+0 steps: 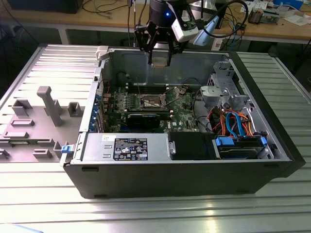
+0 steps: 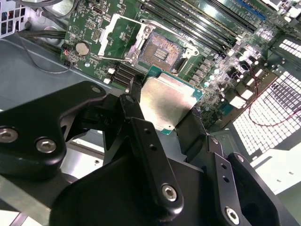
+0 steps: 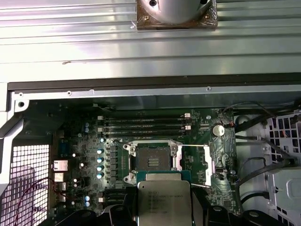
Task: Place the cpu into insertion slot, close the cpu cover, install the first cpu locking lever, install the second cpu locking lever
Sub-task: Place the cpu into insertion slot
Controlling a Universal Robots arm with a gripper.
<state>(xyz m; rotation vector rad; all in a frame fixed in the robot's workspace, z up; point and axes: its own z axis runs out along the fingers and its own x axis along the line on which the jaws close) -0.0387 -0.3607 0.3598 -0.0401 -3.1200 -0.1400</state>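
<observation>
One black two-fingered gripper (image 1: pixel 159 62) hangs at the upper middle of the exterior view, above the open dark-grey metal computer case (image 1: pixel 184 182) and well apart from the green circuit board (image 1: pixel 187 104) on the case floor. In the second wrist view its fingers (image 2: pixel 131 104) are spread wide on opposite edges of the cpu (image 2: pixel 167 101), a small flat square chip with a silver-grey metal top, held clear of the board. The insertion slot (image 2: pixel 162 49), a small square dark recess with a silvery rim, lies bare near the chip. The cpu cover (image 2: pixel 117 40), a thin silvery metal frame with a cut-out centre, stands swung open just beside the slot. Long black memory slots (image 2: pixel 188 23) run along the socket's other side.
</observation>
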